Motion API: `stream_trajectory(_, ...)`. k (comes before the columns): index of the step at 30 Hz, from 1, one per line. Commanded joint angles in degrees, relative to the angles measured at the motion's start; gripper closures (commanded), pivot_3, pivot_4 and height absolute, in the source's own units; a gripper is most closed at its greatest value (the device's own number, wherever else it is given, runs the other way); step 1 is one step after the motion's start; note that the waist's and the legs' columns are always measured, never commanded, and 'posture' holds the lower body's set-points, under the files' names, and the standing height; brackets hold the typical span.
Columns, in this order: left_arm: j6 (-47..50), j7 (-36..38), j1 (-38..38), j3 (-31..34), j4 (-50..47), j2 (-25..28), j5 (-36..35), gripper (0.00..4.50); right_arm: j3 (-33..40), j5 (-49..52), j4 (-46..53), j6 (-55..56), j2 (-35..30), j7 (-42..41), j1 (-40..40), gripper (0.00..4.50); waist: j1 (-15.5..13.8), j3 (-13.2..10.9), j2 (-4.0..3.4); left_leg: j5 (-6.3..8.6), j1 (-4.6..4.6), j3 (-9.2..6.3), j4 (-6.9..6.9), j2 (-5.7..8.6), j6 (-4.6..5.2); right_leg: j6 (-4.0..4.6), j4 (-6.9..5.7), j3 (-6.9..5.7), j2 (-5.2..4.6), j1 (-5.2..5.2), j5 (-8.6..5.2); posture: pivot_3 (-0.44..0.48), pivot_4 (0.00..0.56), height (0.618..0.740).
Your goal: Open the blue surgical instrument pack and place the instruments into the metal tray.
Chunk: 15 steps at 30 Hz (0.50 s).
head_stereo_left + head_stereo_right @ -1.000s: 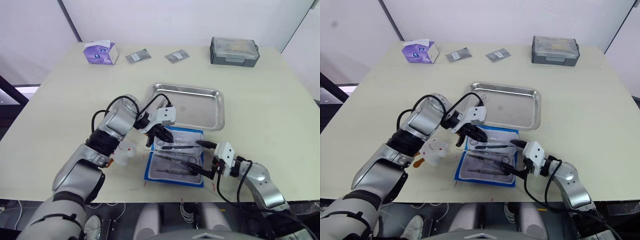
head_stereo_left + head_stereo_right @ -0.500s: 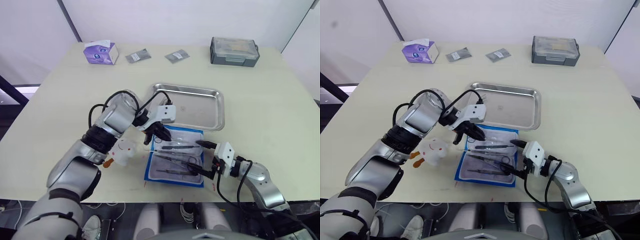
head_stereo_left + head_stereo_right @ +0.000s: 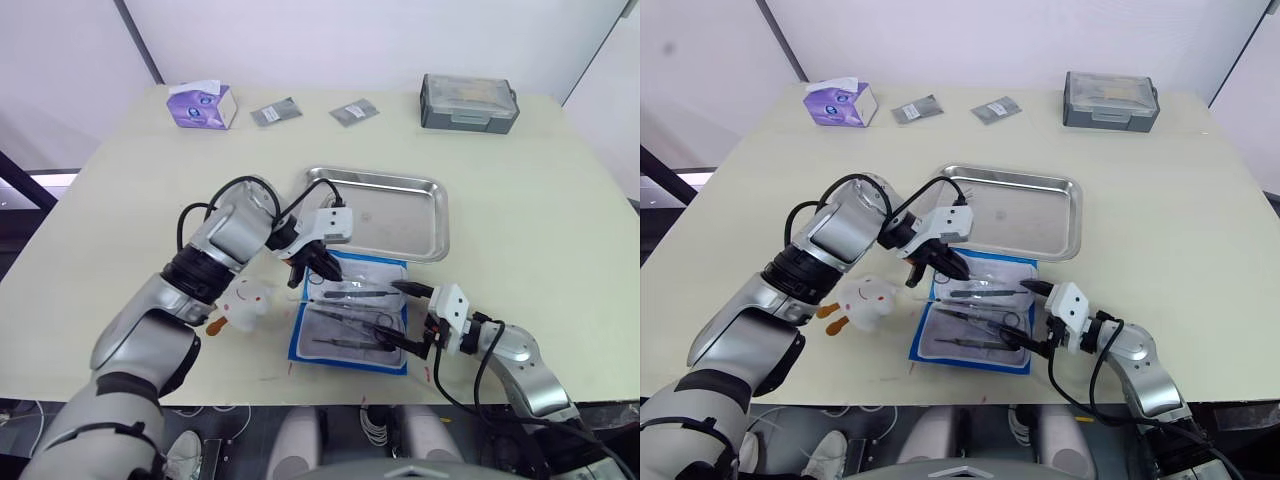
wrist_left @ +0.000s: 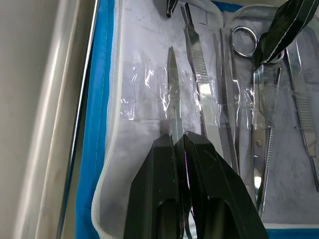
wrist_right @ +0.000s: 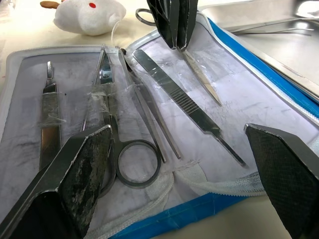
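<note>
The blue pack [image 3: 350, 315] lies open on the table, just in front of the metal tray [image 3: 410, 215]. The left gripper [image 4: 180, 149] has its fingers pinched shut on a slim tool [image 4: 172, 84]. The right gripper [image 3: 400, 318] rests wide open at the pack's near edge. Next comes lifting over the rim; the tray has room.

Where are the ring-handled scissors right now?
The ring-handled scissors lie under a clear strap in the open blue surgical instrument pack, on the table just in front of the metal tray, with the ring end near the right hand.
</note>
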<state>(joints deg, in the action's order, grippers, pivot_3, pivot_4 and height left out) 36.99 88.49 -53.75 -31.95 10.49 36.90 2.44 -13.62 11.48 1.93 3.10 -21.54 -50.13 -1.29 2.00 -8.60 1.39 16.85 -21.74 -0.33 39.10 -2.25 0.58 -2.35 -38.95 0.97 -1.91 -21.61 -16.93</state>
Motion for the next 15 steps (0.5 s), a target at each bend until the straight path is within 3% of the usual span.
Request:
stream_trajectory(1, 0.57, 1.55, -1.09, 0.53, -2.51, 0.82, -1.02, 4.45, -2.71, -1.60, -3.29, -2.50, 0.00, -0.40, 1.78, 0.00, 0.00, 0.00, 0.00, 0.00, 0.00, 0.00, 0.00, 0.00, 0.00, 0.00, 0.00, 0.00, 0.00, 0.00, 0.00, 0.000, 0.150, 0.740)
stream_trajectory(15, 0.72, 1.96, 0.06, 1.71, -3.76, 5.40, -3.53, 4.45, -2.31, -1.21, -2.91, -3.01, -0.47, -0.65, 2.10, 0.00, -0.03, -0.01, -0.01, 0.00, -0.01, -0.01, 0.00, 0.00, 0.00, 0.00, 0.01, -0.01, 0.00, 0.00, 0.00, 0.000, 0.150, 0.740)
